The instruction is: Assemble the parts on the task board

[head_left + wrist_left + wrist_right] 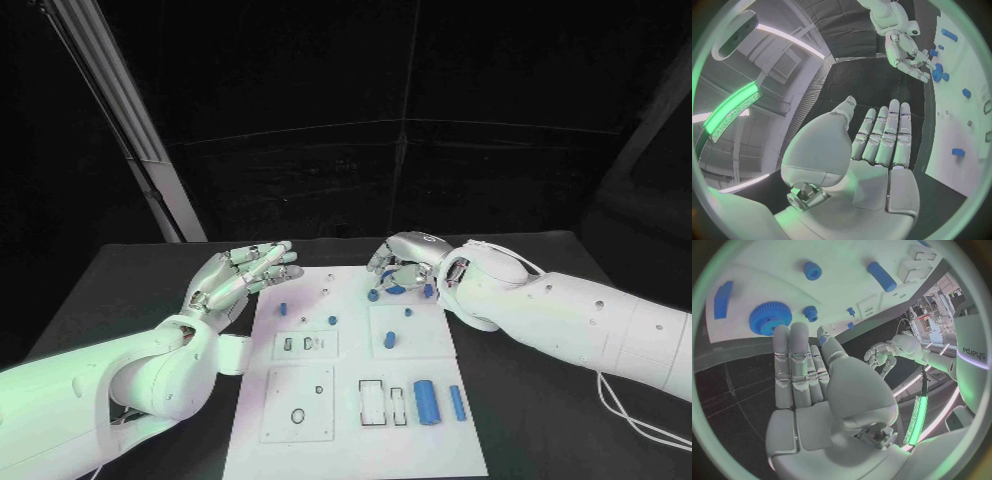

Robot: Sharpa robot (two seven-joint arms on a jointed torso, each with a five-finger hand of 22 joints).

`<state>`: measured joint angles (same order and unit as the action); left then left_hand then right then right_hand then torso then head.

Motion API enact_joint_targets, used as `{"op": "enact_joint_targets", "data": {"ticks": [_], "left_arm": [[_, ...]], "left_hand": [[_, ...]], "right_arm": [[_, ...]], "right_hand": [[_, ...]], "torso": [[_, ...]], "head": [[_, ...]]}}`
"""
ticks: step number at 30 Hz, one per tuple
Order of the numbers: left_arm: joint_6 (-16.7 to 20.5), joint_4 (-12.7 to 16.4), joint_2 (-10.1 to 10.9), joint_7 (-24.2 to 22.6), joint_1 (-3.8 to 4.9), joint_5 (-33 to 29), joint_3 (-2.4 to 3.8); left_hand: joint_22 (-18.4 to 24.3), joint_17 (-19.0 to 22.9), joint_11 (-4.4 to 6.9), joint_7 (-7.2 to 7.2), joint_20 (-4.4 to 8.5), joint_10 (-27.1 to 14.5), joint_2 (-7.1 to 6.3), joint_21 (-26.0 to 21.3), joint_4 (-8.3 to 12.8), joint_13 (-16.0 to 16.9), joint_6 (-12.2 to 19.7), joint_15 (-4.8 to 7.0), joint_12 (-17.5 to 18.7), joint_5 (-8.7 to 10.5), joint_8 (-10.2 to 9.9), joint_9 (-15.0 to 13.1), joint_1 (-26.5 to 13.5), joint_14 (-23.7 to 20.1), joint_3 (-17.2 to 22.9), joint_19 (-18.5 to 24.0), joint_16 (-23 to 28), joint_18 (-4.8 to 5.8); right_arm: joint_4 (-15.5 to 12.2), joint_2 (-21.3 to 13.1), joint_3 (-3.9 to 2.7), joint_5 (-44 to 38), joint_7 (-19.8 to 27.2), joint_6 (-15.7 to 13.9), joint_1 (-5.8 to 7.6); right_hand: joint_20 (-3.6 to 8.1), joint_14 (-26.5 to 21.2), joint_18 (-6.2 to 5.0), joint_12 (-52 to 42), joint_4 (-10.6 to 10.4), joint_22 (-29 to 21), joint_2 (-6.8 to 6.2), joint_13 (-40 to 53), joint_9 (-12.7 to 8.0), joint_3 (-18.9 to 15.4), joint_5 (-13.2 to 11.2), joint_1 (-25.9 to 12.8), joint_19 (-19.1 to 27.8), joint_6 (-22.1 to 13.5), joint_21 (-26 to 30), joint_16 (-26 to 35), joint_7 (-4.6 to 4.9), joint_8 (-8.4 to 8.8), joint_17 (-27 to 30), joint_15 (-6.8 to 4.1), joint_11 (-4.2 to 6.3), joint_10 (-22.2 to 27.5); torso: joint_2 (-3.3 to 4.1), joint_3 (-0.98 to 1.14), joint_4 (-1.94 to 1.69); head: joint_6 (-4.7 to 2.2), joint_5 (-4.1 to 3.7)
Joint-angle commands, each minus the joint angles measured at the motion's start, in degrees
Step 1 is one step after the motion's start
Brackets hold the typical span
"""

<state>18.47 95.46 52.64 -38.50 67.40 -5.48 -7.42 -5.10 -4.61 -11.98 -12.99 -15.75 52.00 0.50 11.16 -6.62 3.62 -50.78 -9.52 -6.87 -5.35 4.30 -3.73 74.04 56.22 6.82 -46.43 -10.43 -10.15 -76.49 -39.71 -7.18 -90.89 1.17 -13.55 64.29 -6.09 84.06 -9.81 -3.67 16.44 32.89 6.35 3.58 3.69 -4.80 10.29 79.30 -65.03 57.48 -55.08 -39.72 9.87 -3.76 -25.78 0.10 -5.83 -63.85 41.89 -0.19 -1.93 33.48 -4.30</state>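
The black table (541,400) carries a white task board (361,420) lying flat at its middle, long side running from six o'clock toward twelve; the dark top shows on both sides of the board, at nine and at three o'clock, and beyond its far edge at twelve; a thin white cable (635,420) lies on the table surface toward four o'clock, near the right edge.
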Motion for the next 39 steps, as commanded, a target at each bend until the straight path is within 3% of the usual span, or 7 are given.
{"op": "enact_joint_targets", "data": {"ticks": [1,6,10,13,17,28,39], "left_arm": [[-1.5,0.3,0.1,-0.5,0.12,0.5,0.06],[-1.6,0.3,0.2,-0.3,0.12,0.5,0.06],[-1.7,0.3,0.2,-0.2,0.13,0.5,0.06],[-1.8,0.2,0.3,-0.2,0.13,0.5,0.06],[-1.9,0.1,0.4,-0.1,0.13,0.5,0.06],[-2.0,-0.1,0.4,0.1,0.15,0.5,0.06],[-2.0,-0.2,0.4,0.4,0.25,0.5,0.06]], "left_hand": [[0.1,0.1,-0.08,-1.87,-0.14,-0.2,0.03,-0.1,0.0,-0.1,0.4,-0.01,0.2,0.32,-0.2,0.1,-0.5,0.2,-0.5,-0.4,0.2,-0.33],[0.1,0.1,-0.09,-1.88,-0.14,-0.3,0.05,-0.1,0.0,-0.1,0.4,-0.02,0.2,0.32,-0.3,0.1,-0.6,0.2,-0.5,-0.4,0.2,-0.32],[0.1,0.1,-0.1,-1.89,-0.15,-0.3,0.06,-0.1,0.0,-0.1,0.5,-0.02,0.2,0.32,-0.3,0.1,-0.6,0.2,-0.5,-0.4,0.2,-0.32],[0.1,0.1,-0.12,-1.9,-0.15,-0.4,0.1,-0.1,0.0,-0.1,0.5,-0.04,0.3,0.31,-0.3,0.1,-0.6,0.2,-0.6,-0.5,0.2,-0.32],[0.1,0.1,-0.13,-1.91,-0.16,-0.4,0.1,-0.1,0.0,-0.1,0.6,-0.05,0.3,0.31,-0.3,0.1,-0.7,0.1,-0.6,-0.5,0.3,-0.32],[0.2,0.2,-0.16,-1.94,-0.17,-0.5,0.13,-0.1,0.1,-0.1,0.9,-0.07,0.4,0.3,-0.4,0.1,-0.7,0.1,-0.6,-0.5,0.3,-0.31],[0.2,0.2,-0.2,-1.97,-0.18,-0.6,0.15,-0.2,0.2,-0.1,1.0,-0.09,0.4,0.29,-0.5,0.1,-0.7,0.0,-0.6,-0.5,0.3,-0.31]], "right_arm": [[-0.4,0.1,-0.05,-5.2,-2.7,3.1,0.24],[-0.6,0.3,-0.05,-6.1,-3.2,4.5,0.31],[-0.7,0.3,-0.05,-6.9,-3.5,6.3,0.32],[-0.7,0.4,-0.05,-7.3,-3.6,7.4,0.33],[-0.6,0.6,-0.05,-7.7,-3.8,8.1,0.33],[-0.1,1.2,-0.05,-8.1,-3.8,8.8,0.35],[0.2,1.6,-0.04,-8.2,-4.0,9.4,0.41]], "right_hand": [[-0.19,1.5,0.61,-0.1,-0.1,4.1,0.04,0.0,0.1,-0.3,-0.3,-0.5,-0.7,-0.4,-3.6,-4.7,-0.11,0.12,-4.4,0.28,-0.18,0.5],[-0.44,0.7,1.38,-0.1,-0.1,10.8,0.34,0.0,0.1,-0.3,-0.4,-0.7,-1.8,-0.1,-9.2,-12.6,-0.05,0.1,-11.9,0.55,-0.22,0.3],[-0.52,1.7,2.89,-0.2,0.0,20.1,0.85,0.0,0.1,0.0,-1.0,-0.7,-5.8,0.9,-15.5,-20.8,-0.21,-0.01,-20.9,0.43,0.03,-1.0],[-0.57,1.5,3.32,-0.1,-0.1,23.1,0.96,0.0,0.1,0.2,-1.5,-1.0,-6.7,1.2,-17.7,-23.6,-0.18,0.03,-23.7,0.51,0.04,-1.4],[-0.62,1.4,3.5,-0.1,-0.1,24.4,1.26,0.0,0.1,0.4,-1.9,-1.0,-7.0,1.5,-18.7,-25.0,-0.22,0.03,-25.0,0.53,0.07,-1.6],[-0.64,1.3,3.81,-0.1,-0.1,26.6,2.01,0.0,0.1,1.2,-2.2,-0.9,-7.6,1.9,-20.2,-26.9,-0.33,0.01,-26.7,0.51,0.19,-2.0],[-0.62,1.1,4.0,0.0,-0.1,28.0,3.17,0.0,0.1,2.4,-2.2,-1.1,-7.9,2.4,-21.3,-28.3,-0.46,0.0,-27.9,0.45,0.3,-2.4]], "torso": [[0.66,-0.09,-0.35],[0.84,-0.12,-0.38],[0.98,0.0,-0.38],[1.05,0.03,-0.43],[1.18,0.08,-0.56],[1.38,0.17,-0.48],[1.66,0.15,-0.7]], "head": [[0.01,-0.29],[0.04,-0.28],[0.24,-0.34],[0.28,-0.32],[0.38,-0.25],[0.63,-0.18],[0.86,-0.42]]}}
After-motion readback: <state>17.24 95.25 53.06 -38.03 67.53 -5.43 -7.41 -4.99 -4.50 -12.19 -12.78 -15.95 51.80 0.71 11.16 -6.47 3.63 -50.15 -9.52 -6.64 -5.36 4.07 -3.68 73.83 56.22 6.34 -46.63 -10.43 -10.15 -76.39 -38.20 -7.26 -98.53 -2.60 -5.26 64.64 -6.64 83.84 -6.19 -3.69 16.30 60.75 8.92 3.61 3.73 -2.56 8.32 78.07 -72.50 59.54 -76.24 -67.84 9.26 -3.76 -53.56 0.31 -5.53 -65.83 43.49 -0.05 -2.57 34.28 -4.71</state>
